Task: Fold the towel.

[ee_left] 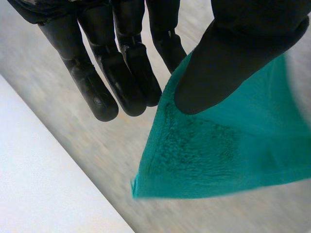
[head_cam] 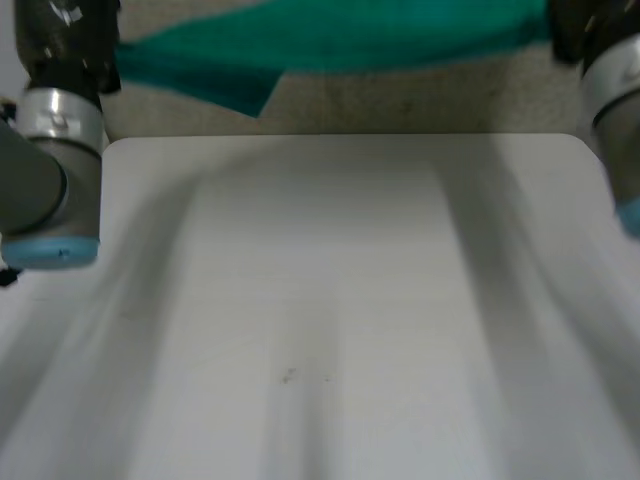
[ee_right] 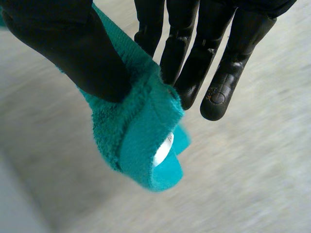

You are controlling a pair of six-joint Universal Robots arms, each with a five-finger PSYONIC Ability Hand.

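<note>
A teal towel [head_cam: 330, 45] hangs stretched in the air beyond the far edge of the white table [head_cam: 330, 300], between my two arms. My left hand [ee_left: 121, 73] pinches one corner of the towel [ee_left: 218, 150] between thumb and straight fingers; a loose corner droops below it. My right hand [ee_right: 194, 53] pinches the other end of the towel [ee_right: 141, 131], bunched and folded over, between thumb and fingers. In the head view the left hand [head_cam: 60, 40] and right hand [head_cam: 585, 30] are at the far corners, above the table's back edge.
A beige carpeted floor [head_cam: 400, 100] lies beyond the table's far edge. The grey left forearm with its light-blue cap [head_cam: 50, 190] stands over the table's left side, and the right arm [head_cam: 620, 130] over its right side.
</note>
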